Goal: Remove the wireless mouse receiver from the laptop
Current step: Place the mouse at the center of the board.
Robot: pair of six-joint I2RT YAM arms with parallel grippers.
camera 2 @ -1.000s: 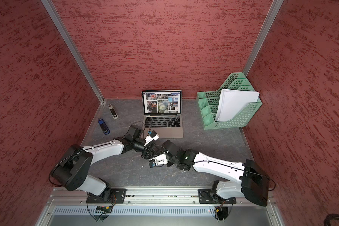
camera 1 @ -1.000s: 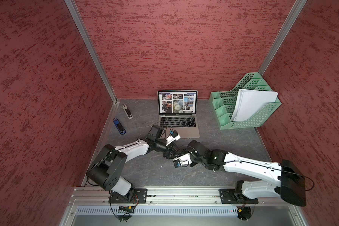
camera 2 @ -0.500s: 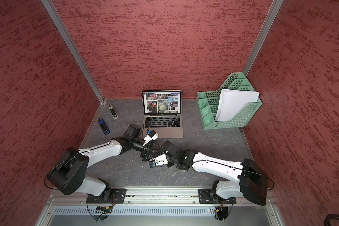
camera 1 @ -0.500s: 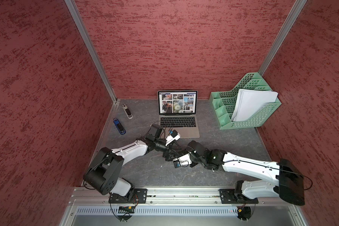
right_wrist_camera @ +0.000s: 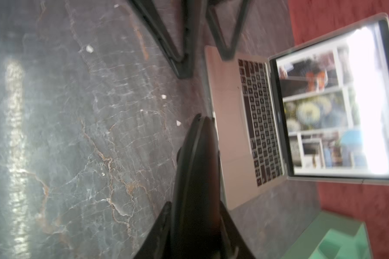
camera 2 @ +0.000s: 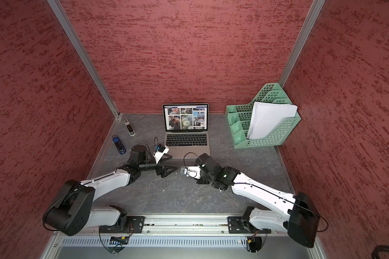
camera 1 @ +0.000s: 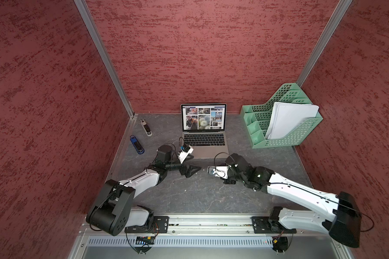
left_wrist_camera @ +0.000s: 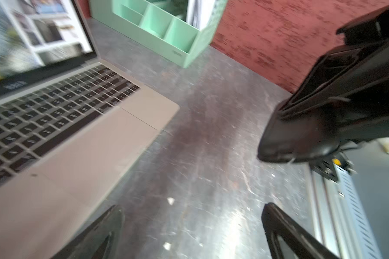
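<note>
Silver-grey and open, the laptop (camera 1: 206,150) sits at the back of the counter (camera 1: 189,197). Just off its front-left corner the left hand (camera 1: 195,163) hangs with fingers spread wide, holding nothing. Facing it, the right hand (camera 2: 184,170) pinches a black rounded object (left_wrist_camera: 296,139) (by its shape, probably the mouse). The wireless mouse receiver cannot be made out in any view: no stub shows along the laptop's right edge, and its left edge lies partly behind the left arm in both top views. Judged from this, the left hand should first find the stub, then come in level with that edge. It should close squarely on the stub and pull straight outward, without twisting or dragging the laptop.
</note>
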